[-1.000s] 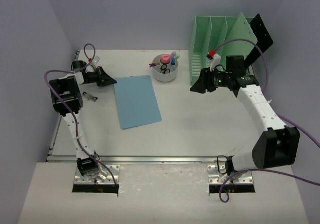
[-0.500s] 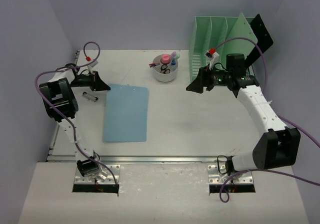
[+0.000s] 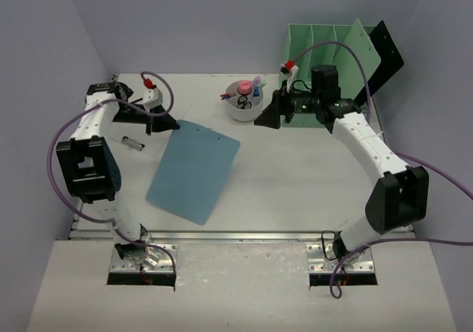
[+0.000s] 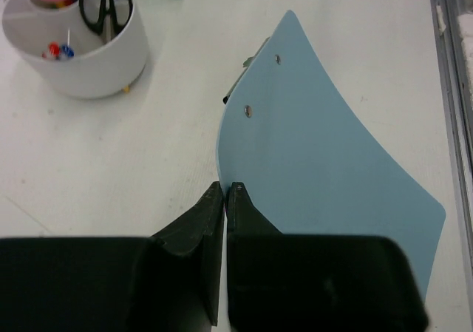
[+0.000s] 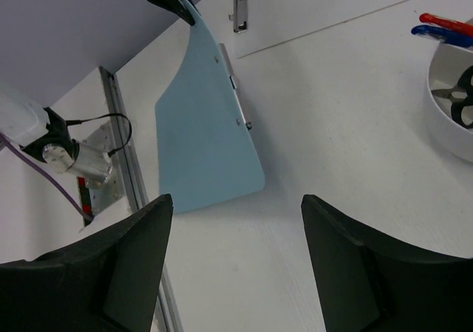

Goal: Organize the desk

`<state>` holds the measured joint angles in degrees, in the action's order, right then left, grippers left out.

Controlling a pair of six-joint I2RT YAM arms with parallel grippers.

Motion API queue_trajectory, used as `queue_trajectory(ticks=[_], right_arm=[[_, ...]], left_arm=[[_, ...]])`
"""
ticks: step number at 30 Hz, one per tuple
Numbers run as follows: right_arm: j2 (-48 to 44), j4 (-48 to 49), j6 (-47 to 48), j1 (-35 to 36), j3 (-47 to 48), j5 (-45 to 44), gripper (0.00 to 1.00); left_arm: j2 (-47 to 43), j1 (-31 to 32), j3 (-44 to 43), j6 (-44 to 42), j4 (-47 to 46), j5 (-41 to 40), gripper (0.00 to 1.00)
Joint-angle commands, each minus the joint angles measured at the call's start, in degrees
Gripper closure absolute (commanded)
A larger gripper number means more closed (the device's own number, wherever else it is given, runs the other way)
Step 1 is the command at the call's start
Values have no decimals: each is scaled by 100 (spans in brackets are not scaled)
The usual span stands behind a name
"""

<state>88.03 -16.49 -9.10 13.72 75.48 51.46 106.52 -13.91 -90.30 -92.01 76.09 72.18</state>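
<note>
clipboard (image 3: 194,171) swung, corner lifted | left jaws clamp it | right jaws wide, seemingly empty

Bare desk (image 3: 310,184) right of blue clipboard (image 3: 194,171); white cup (image 3: 243,114) and green rack (image 3: 329,36) at far edge.

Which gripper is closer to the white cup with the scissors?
Right. The right gripper sits just beside the white cup; the left gripper is farther off, gripping the blue clipboard.
</note>
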Motion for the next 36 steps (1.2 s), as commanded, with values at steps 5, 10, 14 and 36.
queue_trajectory(ticks=[5,10,14,36], right_arm=[[566,866,-153,614,397,-189,29],[900,1148,-206,790,450,-154,30],[979,1586,-293,1036,144,-14,30],[1348,3266,-1515,1336,-693,267,40]], left_arm=[[-956,459,232,-1337,-60,481,100],[-1168,521,259,-1241,-60,639,100],[-1230,530,267,-1215,-60,736,100],[-1204,530,338,-1056,-68,956,100]])
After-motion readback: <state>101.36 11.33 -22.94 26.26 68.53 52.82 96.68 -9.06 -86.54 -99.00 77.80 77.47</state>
